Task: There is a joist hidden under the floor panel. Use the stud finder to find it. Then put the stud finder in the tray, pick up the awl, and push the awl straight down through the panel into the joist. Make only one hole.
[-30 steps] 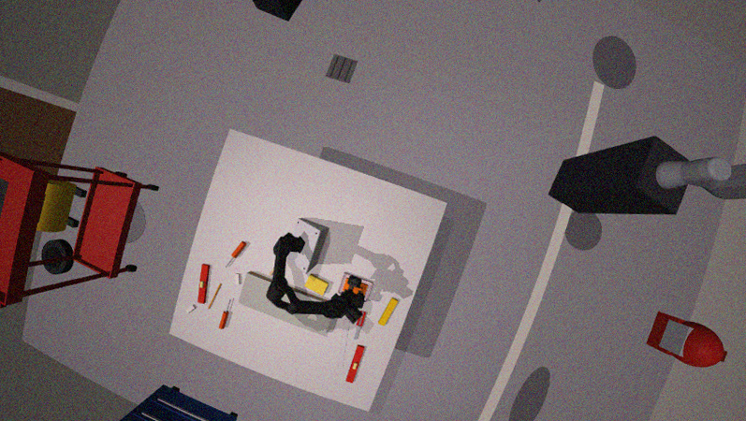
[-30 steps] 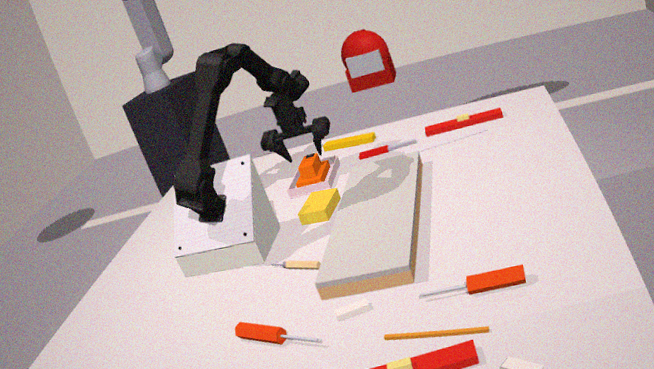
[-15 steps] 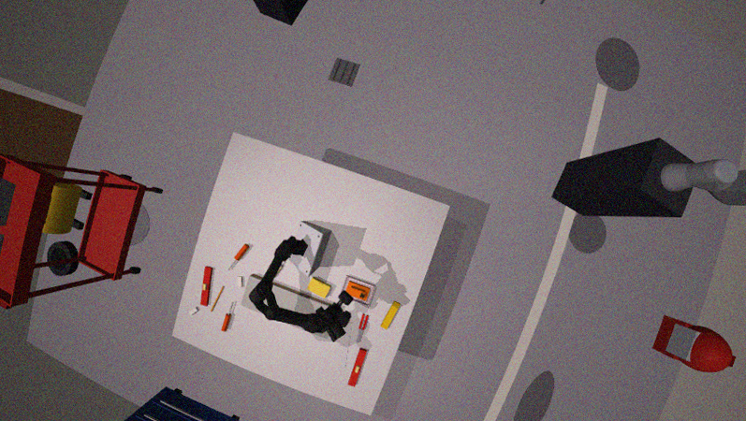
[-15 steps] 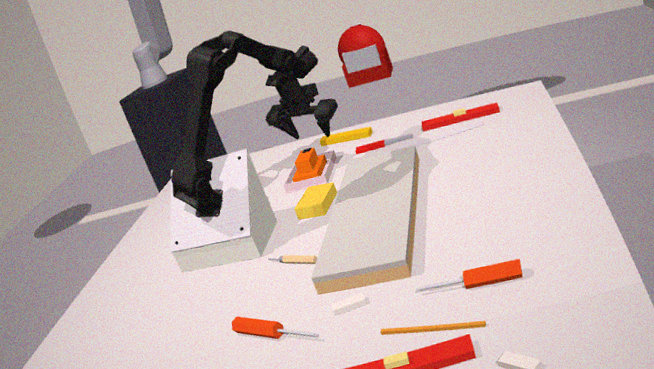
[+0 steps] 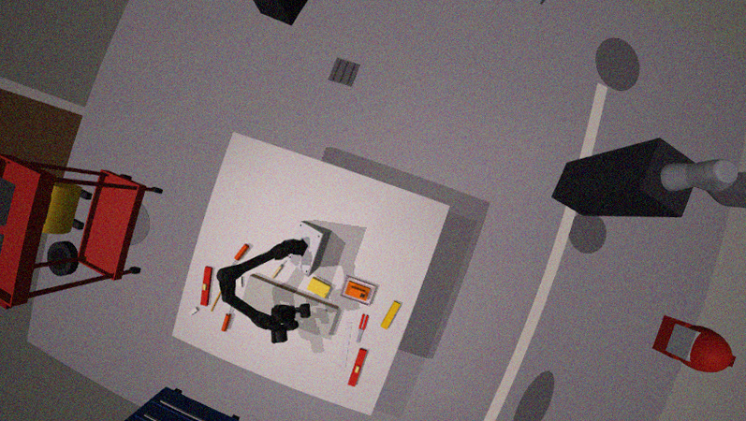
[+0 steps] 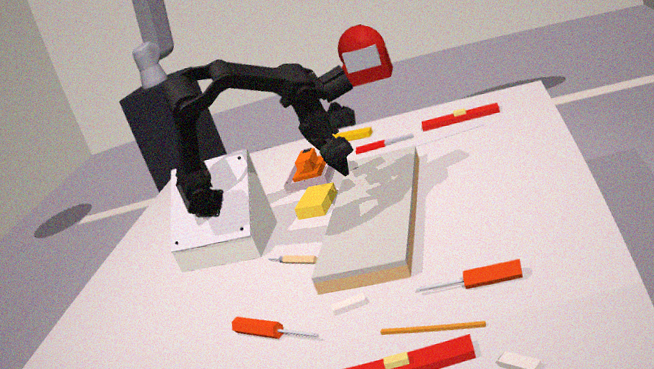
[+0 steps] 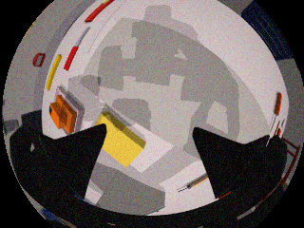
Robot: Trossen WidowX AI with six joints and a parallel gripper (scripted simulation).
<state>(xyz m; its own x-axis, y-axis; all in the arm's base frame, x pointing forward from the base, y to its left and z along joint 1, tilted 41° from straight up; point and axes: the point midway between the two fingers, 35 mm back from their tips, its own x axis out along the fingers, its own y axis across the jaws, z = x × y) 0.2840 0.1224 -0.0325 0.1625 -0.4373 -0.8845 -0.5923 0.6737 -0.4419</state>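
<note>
The orange stud finder (image 5: 357,290) (image 6: 308,166) (image 7: 67,114) rests in the pale tray (image 6: 290,187). The grey-topped floor panel (image 6: 367,247) (image 7: 161,104) lies on wood; the arm's shadow covers part of it, and I can make out no hole. The awl (image 5: 277,270) (image 6: 297,259) (image 7: 197,181), with a tan handle and short metal tip, lies flat between the white box and the panel. My gripper (image 7: 150,130) is open and empty, above the panel's far part in the exterior view. One finger covers part of the awl's handle in the wrist view.
A yellow block (image 5: 319,287) (image 6: 315,201) (image 7: 123,142) sits between tray and panel. The white sloped box (image 6: 229,223) stands beside them. Orange-handled tools (image 6: 257,327) (image 6: 492,273), a pencil (image 6: 432,327) and red levels (image 6: 398,366) (image 6: 460,116) lie around the panel.
</note>
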